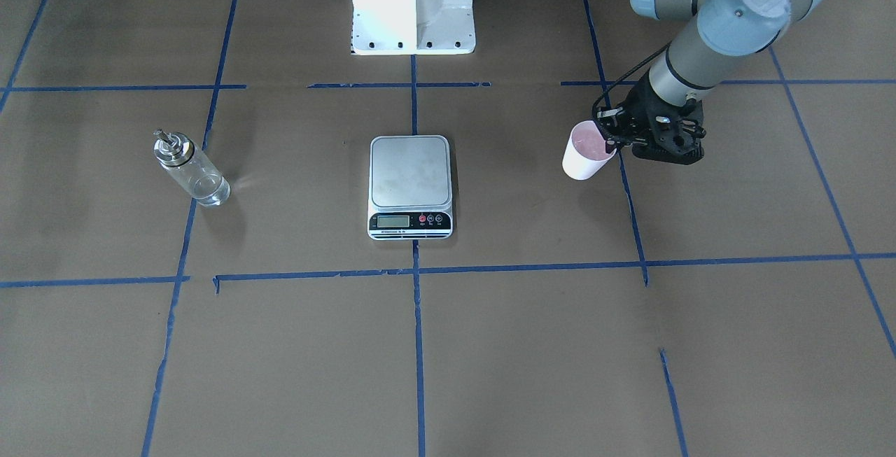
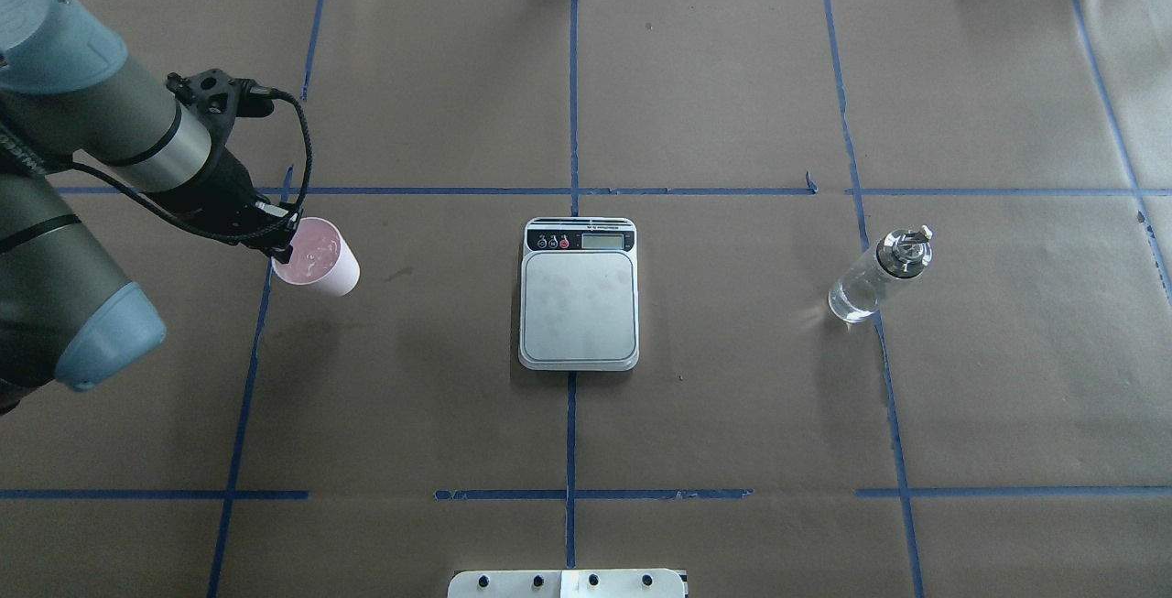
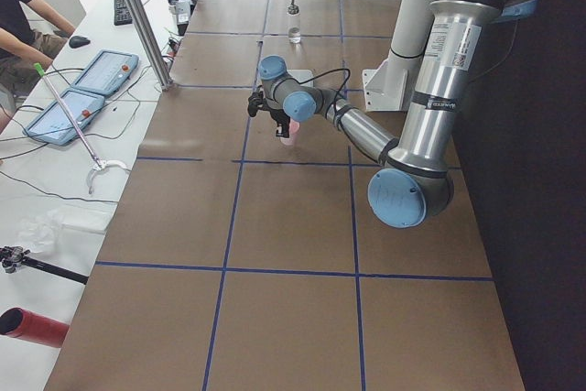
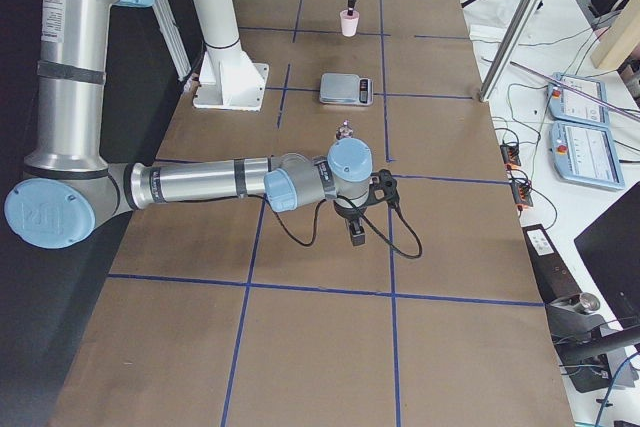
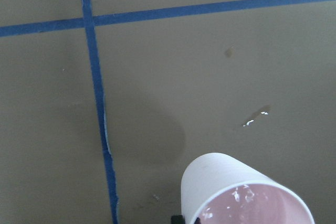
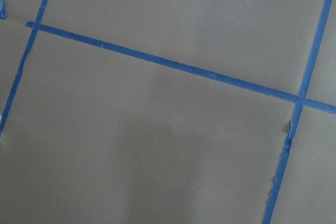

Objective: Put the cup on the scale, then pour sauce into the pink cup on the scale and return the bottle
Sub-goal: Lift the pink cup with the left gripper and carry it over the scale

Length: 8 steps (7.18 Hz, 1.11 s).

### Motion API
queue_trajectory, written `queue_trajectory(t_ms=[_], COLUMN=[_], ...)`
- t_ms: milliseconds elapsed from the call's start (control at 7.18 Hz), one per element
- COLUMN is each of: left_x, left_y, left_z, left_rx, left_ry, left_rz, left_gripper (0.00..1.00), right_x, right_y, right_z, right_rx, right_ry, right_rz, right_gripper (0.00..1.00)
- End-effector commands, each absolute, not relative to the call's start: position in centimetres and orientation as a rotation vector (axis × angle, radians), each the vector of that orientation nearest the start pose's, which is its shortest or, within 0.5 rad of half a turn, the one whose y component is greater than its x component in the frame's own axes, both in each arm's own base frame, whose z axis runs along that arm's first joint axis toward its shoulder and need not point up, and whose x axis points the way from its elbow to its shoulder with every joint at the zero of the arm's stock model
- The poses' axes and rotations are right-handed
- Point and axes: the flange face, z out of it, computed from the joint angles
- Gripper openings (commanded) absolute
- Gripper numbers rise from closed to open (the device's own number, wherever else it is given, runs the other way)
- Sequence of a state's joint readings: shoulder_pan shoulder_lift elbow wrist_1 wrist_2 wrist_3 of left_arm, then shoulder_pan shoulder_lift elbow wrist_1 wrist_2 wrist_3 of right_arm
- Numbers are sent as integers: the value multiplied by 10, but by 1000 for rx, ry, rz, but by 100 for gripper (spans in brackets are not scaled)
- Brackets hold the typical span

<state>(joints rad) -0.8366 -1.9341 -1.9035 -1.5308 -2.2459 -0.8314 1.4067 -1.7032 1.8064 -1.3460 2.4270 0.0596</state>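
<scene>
Left wrist view: closest to the lens, at the bottom edge, is a small white paper cup (image 5: pixel 220 179) with a pale pink inside. It is partly cut off by the frame. Its shadow falls on the brown paper-covered table (image 5: pixel 220 51) a little apart from it, beside a blue tape line (image 5: pixel 97 103).

Front-facing view: the black two-finger left gripper (image 1: pixel 610 136) is closed to a narrow gap, pinching the cup's rim on the arm's side. The cup hangs about upright. A flat rectangular kitchen scale (image 1: pixel 410 173) with a steel-grey platform, white body and black display strip sits at the centre, well apart from the cup. A clear glass bottle (image 1: pixel 192 170) with a silver cap stands upright to the left of the scale, well apart from it.

Overhead view: cup, scale and bottle form a rough row from left to right.

Exterior left view: the near arm reaches over the table with the cup at its tip.

Exterior right view: the right gripper (image 4: pixel 355 230) hangs over the table near the bottle. I cannot tell how wide it stands.

Right wrist view: only brown paper and blue tape.
</scene>
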Motion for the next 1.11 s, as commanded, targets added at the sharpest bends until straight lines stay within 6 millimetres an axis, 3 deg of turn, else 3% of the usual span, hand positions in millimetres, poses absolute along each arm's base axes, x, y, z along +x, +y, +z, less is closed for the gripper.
queue_trajectory(t_ms=[0, 279, 696, 975], left_x=[350, 375, 411, 445], left_y=[-490, -501, -502, -496], left_z=[244, 197, 157, 143], left_rx=[-32, -54, -77, -95], left_ry=[921, 954, 972, 968], left_rz=[69, 5, -10, 24], left_gripper=[0, 0, 0, 0], right_x=[-16, -18, -20, -24], right_y=[-454, -454, -454, -454], right_z=[568, 566, 566, 566], right_rx=[240, 245, 240, 219], right_ry=[-882, -883, -888, -894], right_rz=[-249, -254, -257, -224], right_gripper=[100, 100, 100, 100])
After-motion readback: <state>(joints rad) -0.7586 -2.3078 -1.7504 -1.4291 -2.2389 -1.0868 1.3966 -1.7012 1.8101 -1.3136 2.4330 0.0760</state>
